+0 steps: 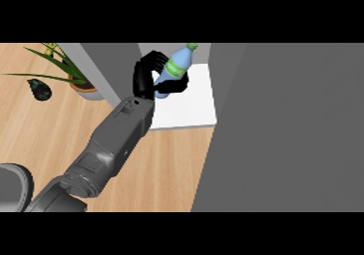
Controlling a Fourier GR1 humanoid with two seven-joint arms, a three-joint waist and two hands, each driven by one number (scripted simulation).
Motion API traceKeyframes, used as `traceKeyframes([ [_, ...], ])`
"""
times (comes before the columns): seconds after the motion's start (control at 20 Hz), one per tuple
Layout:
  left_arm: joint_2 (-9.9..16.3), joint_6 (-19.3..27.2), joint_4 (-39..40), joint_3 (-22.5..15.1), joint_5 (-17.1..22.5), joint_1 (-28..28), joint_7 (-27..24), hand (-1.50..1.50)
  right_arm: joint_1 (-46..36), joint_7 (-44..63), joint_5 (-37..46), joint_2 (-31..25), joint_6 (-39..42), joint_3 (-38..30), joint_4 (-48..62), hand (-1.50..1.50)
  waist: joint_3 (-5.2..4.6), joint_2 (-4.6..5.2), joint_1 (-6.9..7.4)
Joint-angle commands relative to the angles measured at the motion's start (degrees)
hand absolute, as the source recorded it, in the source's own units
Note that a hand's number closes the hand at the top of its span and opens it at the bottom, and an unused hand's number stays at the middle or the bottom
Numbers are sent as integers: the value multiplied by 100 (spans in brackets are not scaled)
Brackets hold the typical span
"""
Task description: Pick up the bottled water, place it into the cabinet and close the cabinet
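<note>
The light wooden floor (37,129) fills the left and lower middle of the head view, its grain running across. At the upper left stands a potted plant with long green leaves (63,64) in a pale round pot, and just left of the pot lies a small dark rounded object (39,89) whose kind is hard to make out. The grey cabinet (103,62) rises to the right of the plant, and its white inner shelf (192,107) shows as a bright patch in the upper middle. The wide grey cabinet door (287,129) stands open and covers the whole right side of the view, hiding whatever lies behind it.

One grey forearm comes up from the lower left corner, slanting toward the shelf. From this view alone it cannot be told for certain which arm it is; it enters at the left. Its black hand (149,74) curls its fingers and thumb round the clear blue bottled water with a green cap and green label (175,64). The bottle tilts with its cap toward the upper right, held above the white shelf at the cabinet's opening; whether its base touches the shelf cannot be told, since the hand covers its lower part.

A grey rounded shape at the lower left corner is cut off by the edge.
</note>
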Motion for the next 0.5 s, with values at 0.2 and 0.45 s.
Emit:
traceKeyframes([
  [0.2,36,373,676,-190,-394,-202,95,-150,213,22,91,-82,-4,172,-376,-150,2,0,-20],
  [0.45,-4,730,832,-286,-523,-56,-16,-150,-171,-49,181,151,-9,277,11,-150,-7,51,-84],
])
